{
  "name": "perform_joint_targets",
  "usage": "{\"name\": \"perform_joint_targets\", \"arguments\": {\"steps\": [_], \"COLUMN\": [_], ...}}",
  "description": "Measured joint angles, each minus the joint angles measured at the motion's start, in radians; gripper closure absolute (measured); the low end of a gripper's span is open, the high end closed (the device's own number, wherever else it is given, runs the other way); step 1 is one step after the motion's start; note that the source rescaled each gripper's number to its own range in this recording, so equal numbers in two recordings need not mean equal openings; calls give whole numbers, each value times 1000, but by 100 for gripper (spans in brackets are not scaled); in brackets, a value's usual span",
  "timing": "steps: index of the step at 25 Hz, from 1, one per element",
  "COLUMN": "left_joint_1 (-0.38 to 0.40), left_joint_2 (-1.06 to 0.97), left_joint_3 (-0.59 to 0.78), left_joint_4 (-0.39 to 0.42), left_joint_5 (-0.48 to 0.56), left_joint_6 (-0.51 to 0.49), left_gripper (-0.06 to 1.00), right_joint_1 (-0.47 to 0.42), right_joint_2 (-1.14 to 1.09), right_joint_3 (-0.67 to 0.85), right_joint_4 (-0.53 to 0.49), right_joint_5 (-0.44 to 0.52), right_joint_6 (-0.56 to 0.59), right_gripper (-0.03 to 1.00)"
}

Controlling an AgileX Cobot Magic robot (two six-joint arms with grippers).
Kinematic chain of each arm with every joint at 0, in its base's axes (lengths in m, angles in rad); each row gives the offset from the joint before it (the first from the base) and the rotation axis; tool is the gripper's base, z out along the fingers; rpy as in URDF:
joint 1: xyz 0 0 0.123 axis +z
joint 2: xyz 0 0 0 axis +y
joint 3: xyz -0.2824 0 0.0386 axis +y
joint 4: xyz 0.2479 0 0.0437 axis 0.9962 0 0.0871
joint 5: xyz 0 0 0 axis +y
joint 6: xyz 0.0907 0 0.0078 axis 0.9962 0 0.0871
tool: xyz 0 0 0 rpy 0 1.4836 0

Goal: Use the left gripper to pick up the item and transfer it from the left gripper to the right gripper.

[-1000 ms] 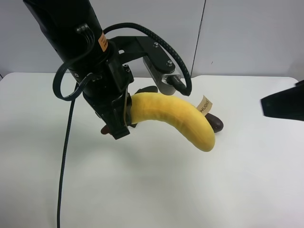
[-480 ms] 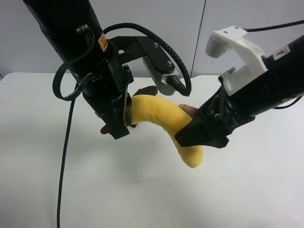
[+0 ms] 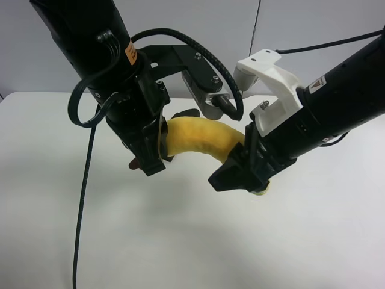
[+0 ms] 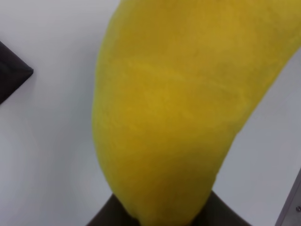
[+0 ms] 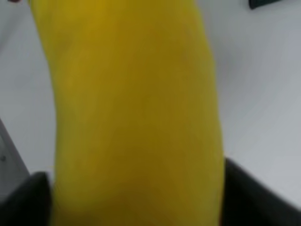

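Note:
The yellow plush banana (image 3: 198,137) hangs in the air above the white table (image 3: 180,241). My left gripper (image 3: 150,159), all black, is shut on its one end. My right gripper (image 3: 231,177), on the arm with the white bracket (image 3: 267,75), reaches over the other end, where only the tip shows past it. In the right wrist view the banana (image 5: 136,117) fills the space between the two dark fingers (image 5: 23,202), which sit at its sides without visibly squeezing it. In the left wrist view the banana (image 4: 188,108) fills most of the picture. The tag is hidden.
A loose black cable (image 3: 81,211) hangs from the left arm down to the table's front. A small dark shape (image 3: 183,113) shows just behind the banana and a reddish bit (image 3: 131,162) beside the left gripper. The table's far edge meets a grey wall.
The right arm came in from the view's right and moved its gripper onto the banana's free end. The left gripper held still with the banana. The eggplant behind is now covered.

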Motion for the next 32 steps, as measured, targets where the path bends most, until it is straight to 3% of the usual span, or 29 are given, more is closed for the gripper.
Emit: {"name": "perform_joint_targets", "arguments": {"steps": [2,3,8,10,13,16,25,28,32], "left_joint_1": [0,0,0,0,0,0,0,0,0], "left_joint_2": [0,0,0,0,0,0,-62,-122,-201], "left_joint_3": [0,0,0,0,0,0,-126,-146,-149], "left_joint_4": [0,0,1,7,11,18,33,33,38], "left_joint_5": [1,1,1,1,-16,-25,183,208,219], "left_joint_6": [0,0,0,0,-2,-8,-8,-19,-109], "left_gripper": [94,94,92,74,17,-2,-5,-5,-5], "right_joint_1": [0,0,0,0,0,0,0,0,0], "right_joint_2": [0,0,0,0,0,0,0,0,0], "right_joint_3": [0,0,0,0,0,0,0,0,0], "right_joint_4": [0,0,0,0,0,0,0,0,0], "right_joint_5": [0,-2,-4,-4,-4,-4,-4,-4,-4], "right_joint_6": [0,0,0,0,0,0,0,0,0], "right_gripper": [85,95,97,97,97,97,97,97,97]}}
